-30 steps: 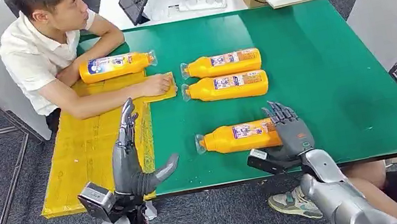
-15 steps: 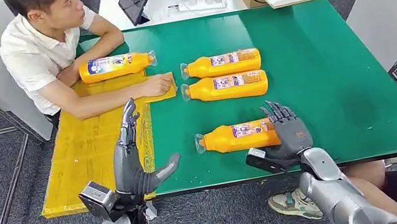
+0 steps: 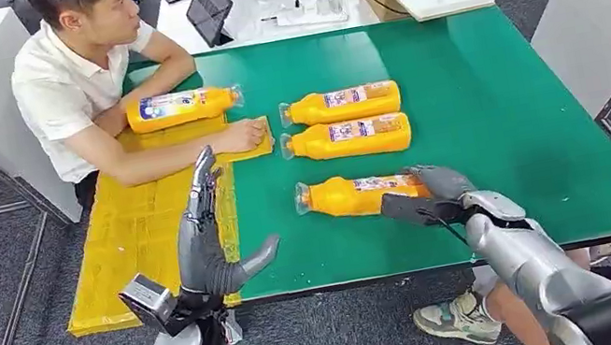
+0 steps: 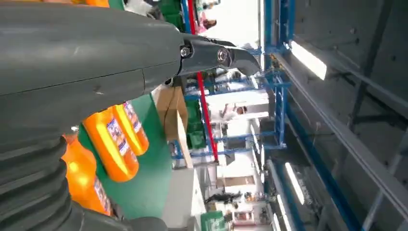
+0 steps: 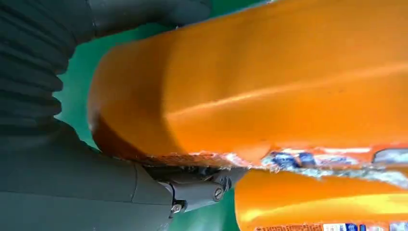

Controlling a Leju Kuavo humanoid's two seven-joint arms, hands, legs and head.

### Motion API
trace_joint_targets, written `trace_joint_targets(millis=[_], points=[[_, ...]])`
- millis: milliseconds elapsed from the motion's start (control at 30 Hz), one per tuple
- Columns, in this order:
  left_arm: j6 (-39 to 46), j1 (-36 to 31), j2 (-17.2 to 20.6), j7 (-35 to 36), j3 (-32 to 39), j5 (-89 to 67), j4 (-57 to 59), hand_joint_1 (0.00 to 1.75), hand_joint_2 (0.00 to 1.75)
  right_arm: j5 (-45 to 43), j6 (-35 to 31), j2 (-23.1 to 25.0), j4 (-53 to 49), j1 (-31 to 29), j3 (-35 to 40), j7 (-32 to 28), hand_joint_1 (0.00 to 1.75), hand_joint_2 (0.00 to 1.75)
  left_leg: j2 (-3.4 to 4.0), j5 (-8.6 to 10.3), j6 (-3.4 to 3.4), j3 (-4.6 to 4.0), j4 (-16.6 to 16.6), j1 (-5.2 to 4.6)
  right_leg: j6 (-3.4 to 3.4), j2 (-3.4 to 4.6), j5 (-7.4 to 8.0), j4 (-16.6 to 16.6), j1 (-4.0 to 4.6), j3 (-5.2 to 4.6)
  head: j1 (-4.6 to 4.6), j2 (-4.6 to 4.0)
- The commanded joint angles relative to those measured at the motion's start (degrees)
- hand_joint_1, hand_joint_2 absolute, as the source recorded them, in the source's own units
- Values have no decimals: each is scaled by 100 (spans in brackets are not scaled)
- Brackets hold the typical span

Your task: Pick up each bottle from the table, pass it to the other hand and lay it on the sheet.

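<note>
One bottle lies apparently gripped at its base by right hand.

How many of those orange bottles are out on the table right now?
4. One on the yellow sheet by the person, two side by side mid-table, and one nearest the robot, at its right robot hand.

right hand grips nearest bottle; left hand spread beside yellow sheet
</note>
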Motion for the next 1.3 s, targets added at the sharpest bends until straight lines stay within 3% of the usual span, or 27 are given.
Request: trace_joint_targets(millis=[33, 433, 567, 733, 833, 867, 967, 1100, 1300], points=[[-4, -86, 121, -15, 54, 17, 273, 0, 175, -220, -124, 235, 409, 240, -59, -239, 175, 175, 12, 0, -12, 11, -20, 9, -24, -3, 11, -22, 10, 8, -2, 0], [-6, -92, 114, -15, 54, 16, 292, 0, 175, -293, -199, 227, 405, 263, -66, -293, 175, 175, 16, -1, -11, 1, -9, 7, -20, -6, 9, -12, 8, -7, -2, 0], [31, -27, 129, -35, 61, 17, 205, 0, 175, -696, -718, 315, 249, 377, -261, -710, 175, 175, 19, -3, -10, 5, -8, 6, -19, -1, 7, -11, 8, -6, -2, 0], [777, 127, -95, 290, 334, 179, 114, 0, 175, -1559, -2013, 643, -544, 655, -571, -1590, 175, 175, 30, -5, -14, -9, -7, 8, -23, 6, 9, -8, 9, -20, -2, 0], [824, 76, -174, 897, 323, 611, 537, 0, 175, -2165, -2611, 911, -1812, 1193, -615, -1994, 175, 175, 32, -5, -10, -27, -5, 5, -18, 12, 8, -3, 5, -37, -2, 0], [501, 98, -109, 1102, 176, 858, 733, 0, 175, -2552, -2908, 1101, -2740, 1585, -559, -2357, 175, 175, 32, -6, -15, -32, -7, 6, -24, 7, 6, -3, 7, -43, -2, 0], [217, 209, -1, 864, -77, 875, 741, 0, 175, -2806, -3307, 1242, -3900, 2112, -151, -2100, 175, 175, 18, -5, -13, -52, -12, 7, -24, 4, 1, -4, 7, -57, -4, 0], [-161, 343, 81, 839, -193, 1001, 405, 0, 175, -3367, -3660, 1342, -3840, 2178, -188, -2460, 175, 175, 9, -5, -11, -72, -7, 8, -20, -2, -4, 5, 7, -77, -2, 0], [-333, 471, 70, 772, -112, 1126, 166, 0, 175, -3505, -3842, 1417, -3769, 2239, -86, -2764, 175, 175, 5, -2, -4, -103, -2, 4, -16, -2, 0, 4, 0, -102, 0, 0]])
